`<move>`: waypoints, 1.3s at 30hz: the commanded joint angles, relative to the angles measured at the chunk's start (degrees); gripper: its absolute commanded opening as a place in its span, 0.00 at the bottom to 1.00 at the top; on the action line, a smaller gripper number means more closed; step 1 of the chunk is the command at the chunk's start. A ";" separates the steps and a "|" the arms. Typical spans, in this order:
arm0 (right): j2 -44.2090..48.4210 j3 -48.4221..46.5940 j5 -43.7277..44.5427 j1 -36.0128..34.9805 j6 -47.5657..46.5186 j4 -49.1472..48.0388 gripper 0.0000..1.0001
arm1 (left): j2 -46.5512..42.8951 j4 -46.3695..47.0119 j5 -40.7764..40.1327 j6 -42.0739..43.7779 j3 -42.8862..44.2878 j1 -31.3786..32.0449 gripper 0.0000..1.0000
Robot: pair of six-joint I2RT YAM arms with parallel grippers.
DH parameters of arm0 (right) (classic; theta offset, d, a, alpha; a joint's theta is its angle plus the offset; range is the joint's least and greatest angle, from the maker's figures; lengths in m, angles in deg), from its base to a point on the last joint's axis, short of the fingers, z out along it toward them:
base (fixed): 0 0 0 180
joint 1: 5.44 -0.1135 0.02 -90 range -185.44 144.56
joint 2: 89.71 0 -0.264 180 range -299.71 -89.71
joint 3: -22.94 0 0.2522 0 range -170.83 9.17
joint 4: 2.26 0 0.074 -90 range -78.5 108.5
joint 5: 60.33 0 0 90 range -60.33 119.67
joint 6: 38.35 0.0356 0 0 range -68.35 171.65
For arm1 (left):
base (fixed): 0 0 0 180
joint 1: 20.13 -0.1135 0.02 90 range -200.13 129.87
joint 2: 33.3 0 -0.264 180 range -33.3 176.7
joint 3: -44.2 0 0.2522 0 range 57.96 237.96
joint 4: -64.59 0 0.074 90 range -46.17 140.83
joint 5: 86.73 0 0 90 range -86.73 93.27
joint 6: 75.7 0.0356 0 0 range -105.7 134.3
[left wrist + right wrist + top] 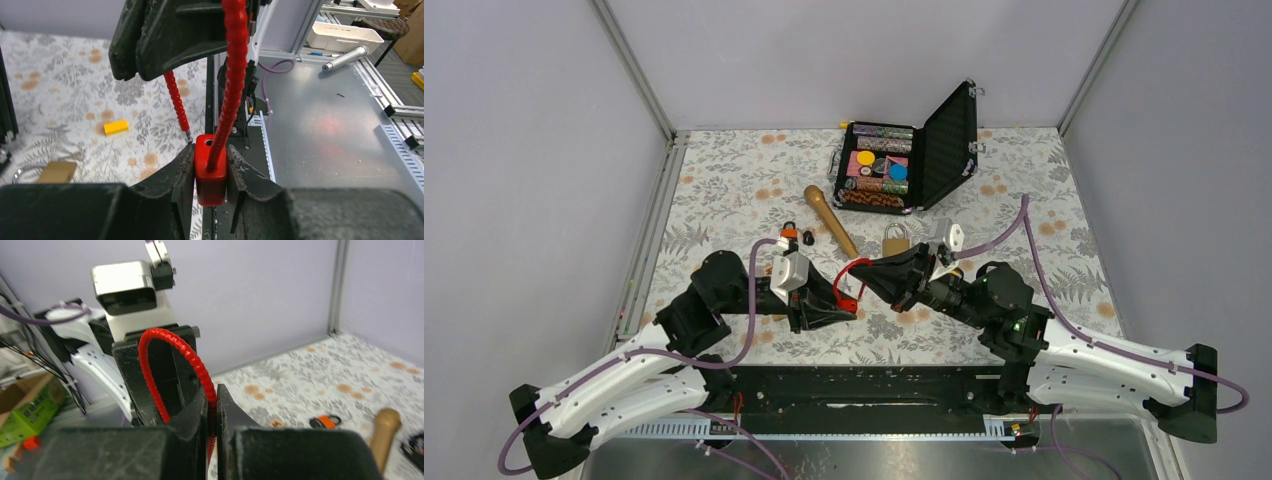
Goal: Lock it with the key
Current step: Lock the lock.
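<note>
A red cable lock hangs between my two grippers. My left gripper is shut on its red block body, which has an open hole on top. One end of the ribbed red cable sits in the body. The other end, with a metal tip, hangs free. My right gripper is shut on the cable just above the left gripper. In the top view the two grippers, left and right, meet at mid-table. Small orange and black key-like pieces lie on the cloth, also in the right wrist view.
A brass padlock lies behind the right gripper. A wooden stick lies left of it. An open black case of coloured chips stands at the back. A yellow block lies on the floral cloth.
</note>
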 commanded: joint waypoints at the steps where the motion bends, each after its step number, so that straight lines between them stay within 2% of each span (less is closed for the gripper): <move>1: -0.91 -0.25 -4.91 -0.32 3.91 -17.98 0.00 | -0.47 8.04 1.32 3.33 0.43 0.29 0.00; 14: -0.16 -2.21 -5.79 -0.35 3.98 -16.21 0.00 | 0.82 4.63 -5.64 3.92 2.31 0.33 0.00; 24: 2.34 -2.28 -1.60 -0.32 1.77 -13.36 0.00 | 1.51 0.27 -11.10 4.57 3.81 0.24 0.00; 35: -0.28 -3.29 -1.25 -0.37 0.81 -13.11 0.00 | 2.31 -0.35 -5.63 4.93 4.49 0.33 0.00; 39: -0.72 -3.62 -1.03 -0.33 0.19 -11.83 0.00 | 1.60 -0.47 -6.30 5.03 4.42 0.29 0.00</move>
